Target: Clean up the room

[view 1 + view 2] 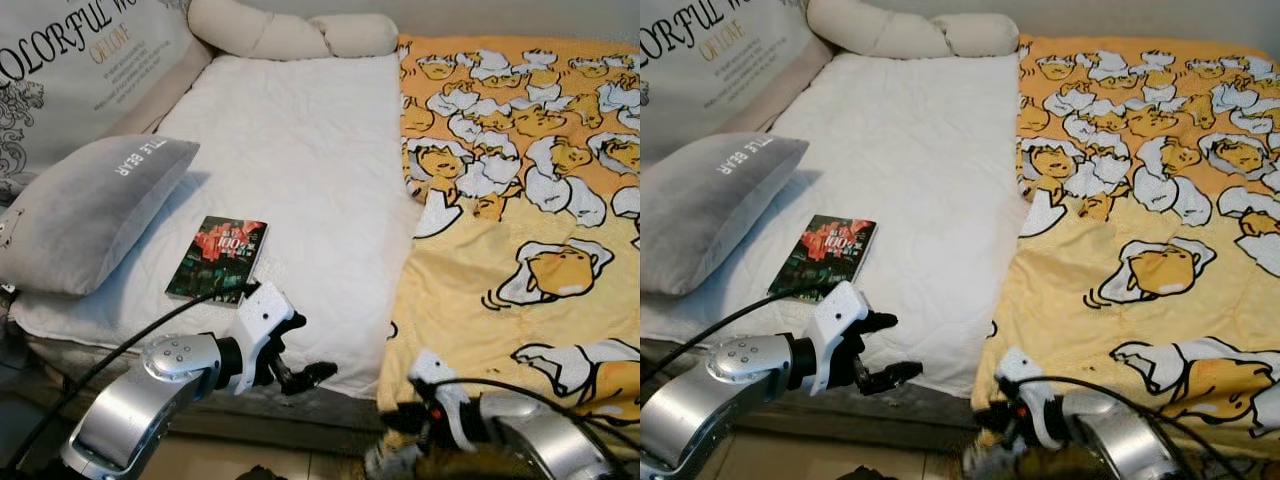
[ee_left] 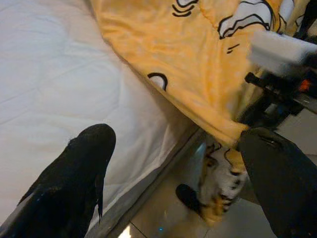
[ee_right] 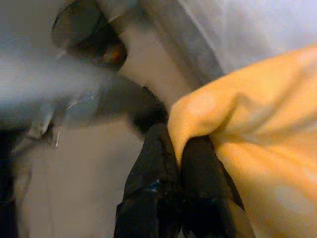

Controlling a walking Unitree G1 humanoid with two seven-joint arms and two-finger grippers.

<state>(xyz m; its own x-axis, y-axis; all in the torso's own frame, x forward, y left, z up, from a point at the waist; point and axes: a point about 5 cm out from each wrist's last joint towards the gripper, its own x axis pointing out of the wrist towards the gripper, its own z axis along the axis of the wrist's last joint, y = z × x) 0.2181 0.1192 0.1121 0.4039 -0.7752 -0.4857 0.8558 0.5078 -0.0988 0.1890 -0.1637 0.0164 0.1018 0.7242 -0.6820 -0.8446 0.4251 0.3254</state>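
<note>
We're pinching the corner of the yellow blanket (image 3: 247, 124) with the right gripper (image 3: 181, 163), fingers pressed together on a fold of cloth at the bed's near edge. Left gripper (image 1: 300, 375) is hanging spread and empty just off that edge, beside the white mattress pad (image 1: 300, 170).

Blanket is covering the right half of the bed, its corner drooping over the side toward the floor (image 2: 163, 218).

Risks, as we're judging them:
- Grip is on a thin fold only; a fast pull is likely slipping it out.
- Dragging the blanket leftward could be catching the pad's edge and bunching it.
- Right gripper is sitting low at the bed rail, the left one higher; crossing arms risks a cable snag.

Room: we're seeing open pad between the blanket's left edge and the book (image 1: 217, 259), which is lying flat near the grey pillow (image 1: 85, 215). Above the bed is free; below, the rail and floor are boxing us in.
</note>
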